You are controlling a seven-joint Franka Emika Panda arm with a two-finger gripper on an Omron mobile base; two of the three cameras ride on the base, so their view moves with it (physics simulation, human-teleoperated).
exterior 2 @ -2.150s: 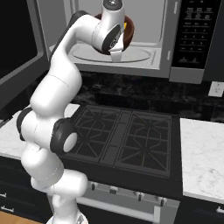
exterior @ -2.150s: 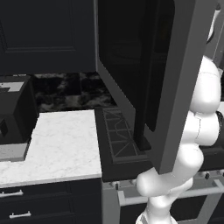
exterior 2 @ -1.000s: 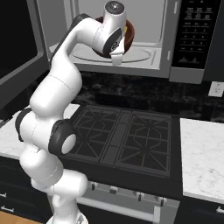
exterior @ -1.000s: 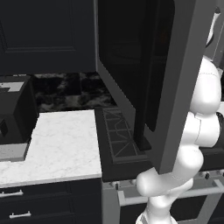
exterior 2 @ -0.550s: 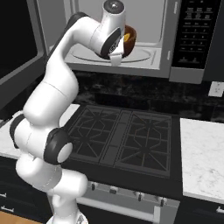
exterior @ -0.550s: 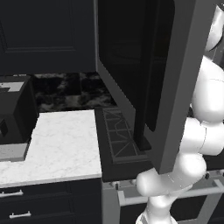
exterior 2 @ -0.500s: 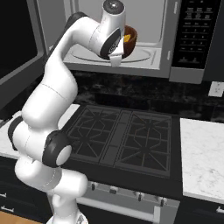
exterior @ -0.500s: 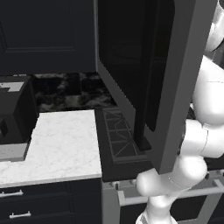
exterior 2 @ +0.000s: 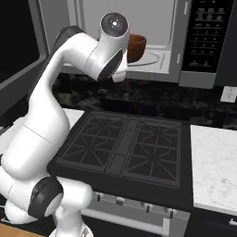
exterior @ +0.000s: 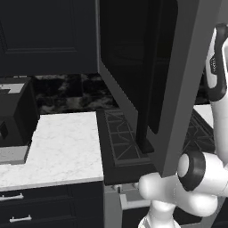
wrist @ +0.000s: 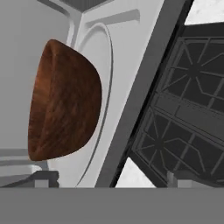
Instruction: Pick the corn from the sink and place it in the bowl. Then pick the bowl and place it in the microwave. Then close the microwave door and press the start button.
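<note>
Inside the microwave the bowl sits upright on the round plate, rim up, and the arm's wrist partly hides it. Below lies the black stove, with white marble surface beside it. Leftward, the microwave door stands open. Whether the hand is apart or together, I cannot tell.

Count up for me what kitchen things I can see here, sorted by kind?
Bowl: 1
Microwave: 1
Microwave door: 1
Stove: 1
Marble counter: 2
Wall outlet: 1
Total: 7
</note>
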